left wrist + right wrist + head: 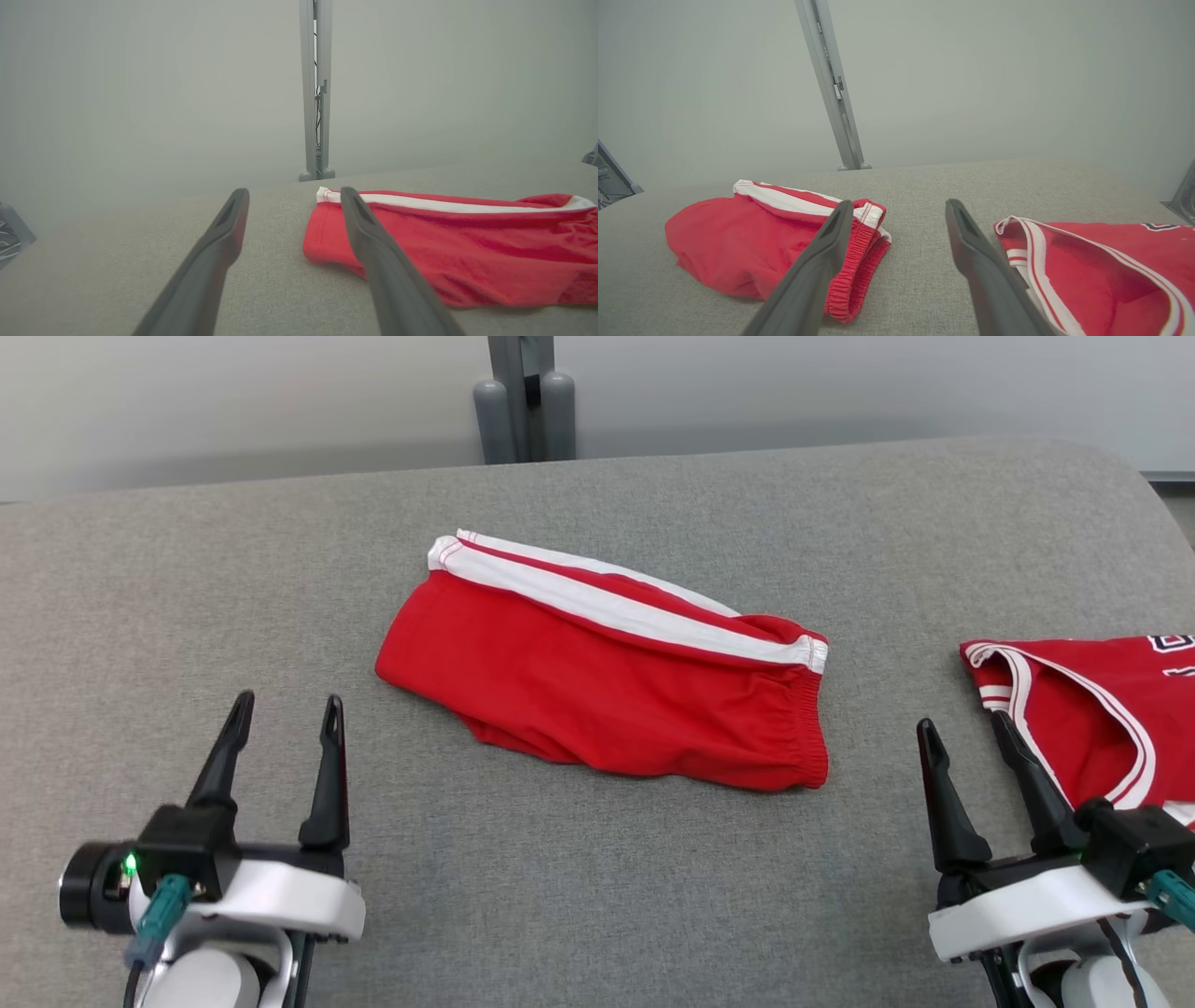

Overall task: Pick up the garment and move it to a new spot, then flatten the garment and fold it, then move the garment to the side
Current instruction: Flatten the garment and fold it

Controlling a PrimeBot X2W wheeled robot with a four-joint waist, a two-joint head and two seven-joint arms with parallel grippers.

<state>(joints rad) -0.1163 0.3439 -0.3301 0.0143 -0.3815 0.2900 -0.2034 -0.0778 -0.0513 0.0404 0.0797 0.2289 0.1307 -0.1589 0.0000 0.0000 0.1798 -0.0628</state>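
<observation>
Red shorts [597, 700] lie flat near the middle of the grey fabric tabletop [653, 896], folded leg over leg. In the head view the long axis runs diagonally, from far-left down to near-right. The elastic waistband [810, 714] is the right end, pointing toward the robot's right. The leg hem [446, 553] is the left end, farther from the robot. Two white stripes run along the far long edge; the near long edge is plain red and slightly rumpled. In the left wrist view the shorts [467, 252] sit to the right, partly behind the right-hand finger, hem end nearest. In the right wrist view the shorts [738, 242] are at left, waistband end behind the left-hand finger.

Left gripper [288, 698] is at lower left, jaws spread wide with nothing between them, fingers pointing away from the robot. It is near the hem end of the shorts but not touching. The left gripper [294, 190] in its own wrist view has bare tabletop between the fingers. Right gripper [961, 719] is at lower right, also spread wide and holding nothing. The right gripper [900, 202] has bare tabletop between the fingers, with cloth on either side.

Red jersey [1083, 709] with white trim lies at the right edge, apart from the shorts; the right gripper's outer finger overlaps it in the head view, contact unclear. The jersey [1101, 270] also shows in the right wrist view. A grey post [523, 401] stands behind the table's far edge.
</observation>
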